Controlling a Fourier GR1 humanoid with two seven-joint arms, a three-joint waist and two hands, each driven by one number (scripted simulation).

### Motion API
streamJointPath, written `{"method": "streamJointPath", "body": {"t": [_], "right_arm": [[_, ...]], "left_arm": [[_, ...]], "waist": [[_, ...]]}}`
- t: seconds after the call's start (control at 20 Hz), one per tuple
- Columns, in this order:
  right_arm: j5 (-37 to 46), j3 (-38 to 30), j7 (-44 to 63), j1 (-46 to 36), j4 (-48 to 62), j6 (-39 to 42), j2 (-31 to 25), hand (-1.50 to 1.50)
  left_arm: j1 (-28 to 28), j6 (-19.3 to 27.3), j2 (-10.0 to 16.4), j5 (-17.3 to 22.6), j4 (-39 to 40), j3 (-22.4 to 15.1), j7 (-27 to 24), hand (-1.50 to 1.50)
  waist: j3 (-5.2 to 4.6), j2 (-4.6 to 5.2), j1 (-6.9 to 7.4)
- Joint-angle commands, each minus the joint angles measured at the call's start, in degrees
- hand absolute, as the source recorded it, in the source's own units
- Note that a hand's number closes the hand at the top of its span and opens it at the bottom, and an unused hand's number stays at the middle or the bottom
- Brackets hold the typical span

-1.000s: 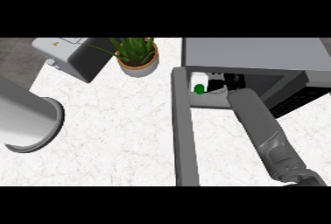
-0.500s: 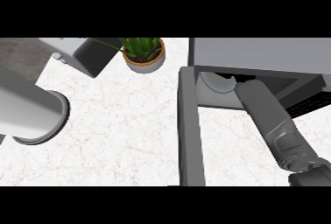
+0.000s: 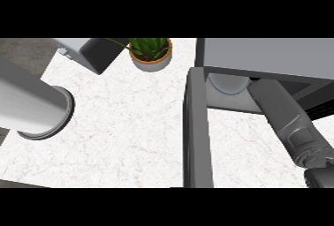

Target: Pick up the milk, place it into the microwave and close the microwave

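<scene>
Head view: the grey right forearm (image 3: 287, 119) extended into the open grey metal microwave (image 3: 261, 57); hand and milk lay hidden inside, grip untellable.

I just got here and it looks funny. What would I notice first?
The grey right forearm goes into the open microwave at the right, its door standing out toward you. Then the big grey left forearm at the left, and a potted plant at the top.

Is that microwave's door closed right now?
No, the microwave door stands swung open toward the counter's front, and the right forearm reaches past it into the microwave.
</scene>
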Motion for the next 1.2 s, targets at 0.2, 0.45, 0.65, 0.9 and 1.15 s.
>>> {"method": "streamJointPath", "body": {"t": [0.2,0.45,0.65,0.9,1.15], "right_arm": [[2.67,1.74,2.64,0.48,2.5,-5.19,-1.97,-1.5],[2.37,1.46,0.48,-1.62,1.73,-1.29,-1.24,-1.5],[1.34,0.64,-2.41,-1.72,1.34,3.67,0.26,-1.5],[-1.76,-2.21,-4.9,-1.65,0.95,9.85,1.12,-1.5],[-5.56,-5.78,-9.21,-0.25,-0.13,15.2,1.72,-1.5]], "left_arm": [[-1.99,-0.18,1.49,-3.44,1.95,0.33,-0.61,-1.5],[-3.15,-1.56,0.67,-4.5,3.88,-2.17,-1.15,-1.5],[-3.43,-2.29,1.73,-5.58,2.99,-3.73,0.4,-1.5],[-3.06,-5.17,-0.3,-7.25,3.98,-6.16,-2.09,-1.5],[-2.95,-8.01,0.41,-5.71,4.52,-8.31,-1.82,-1.5]], "waist": [[0.12,0.39,0.62],[0.04,0.35,0.65],[0.1,-0.16,0.06],[0.04,-0.42,-0.13],[0.04,-0.85,-0.92]]}}
